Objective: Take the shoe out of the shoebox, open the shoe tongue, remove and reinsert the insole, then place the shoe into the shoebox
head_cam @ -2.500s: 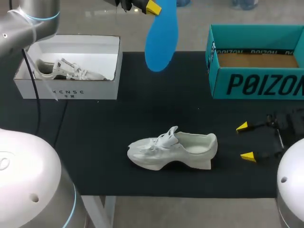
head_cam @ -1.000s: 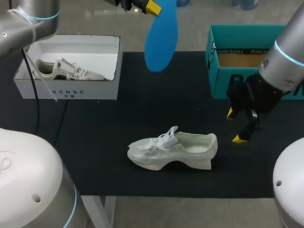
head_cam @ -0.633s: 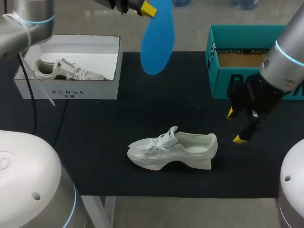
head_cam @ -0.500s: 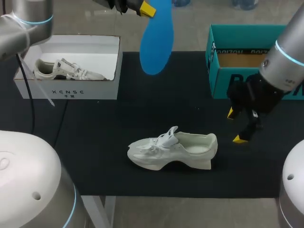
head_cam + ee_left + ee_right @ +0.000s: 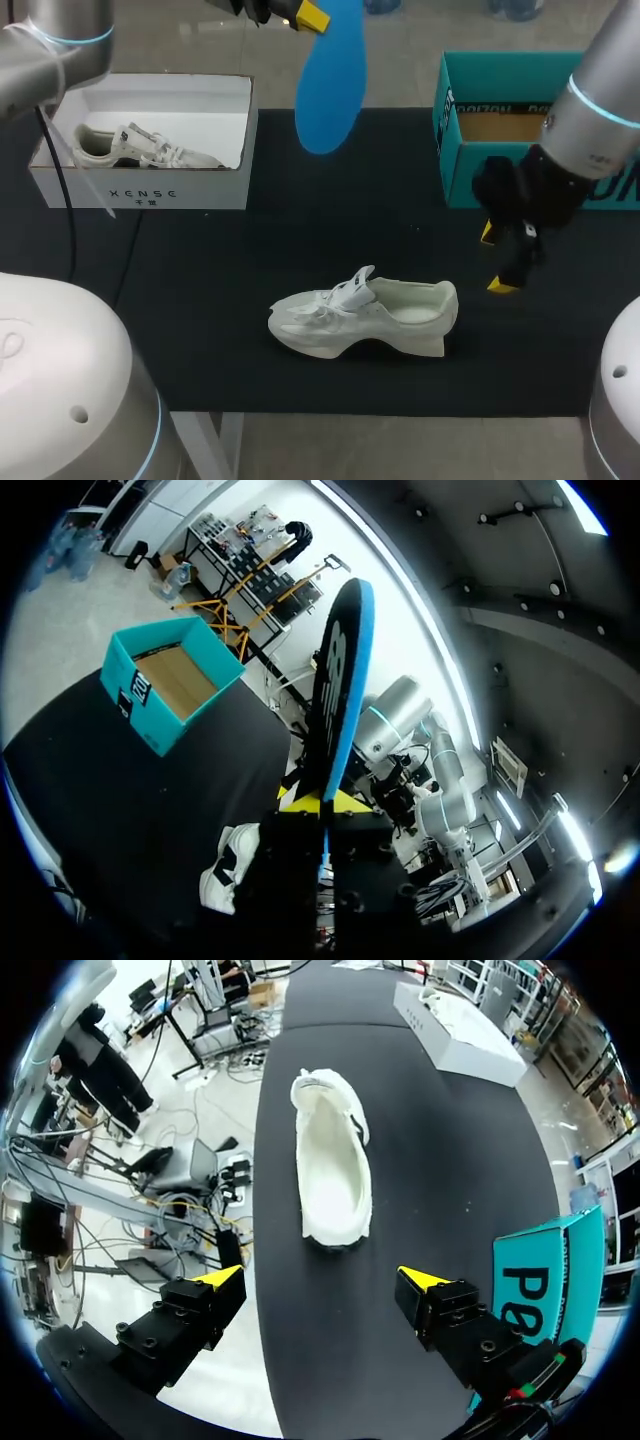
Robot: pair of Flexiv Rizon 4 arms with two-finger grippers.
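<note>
The white sneaker point(image 5: 365, 318) sits upright on the black mat point(image 5: 200, 290). Just beside its heel hangs the right gripper point(image 5: 495, 259), fingers spread wide and clear of the shoe. Farther back stand the open teal shoebox point(image 5: 530, 130) and a white shoebox point(image 5: 150, 185) holding 1 more sneaker point(image 5: 125, 147). Above the far edge, the left gripper point(image 5: 322, 802) pinches the blue insole point(image 5: 330, 85) by 1 end.

Silver-grey arms point(image 5: 612, 55), light-blue joint rings point(image 5: 600, 108); right gripper point(image 5: 495, 259) black, yellow-tipped; black cable point(image 5: 62, 150).
</note>
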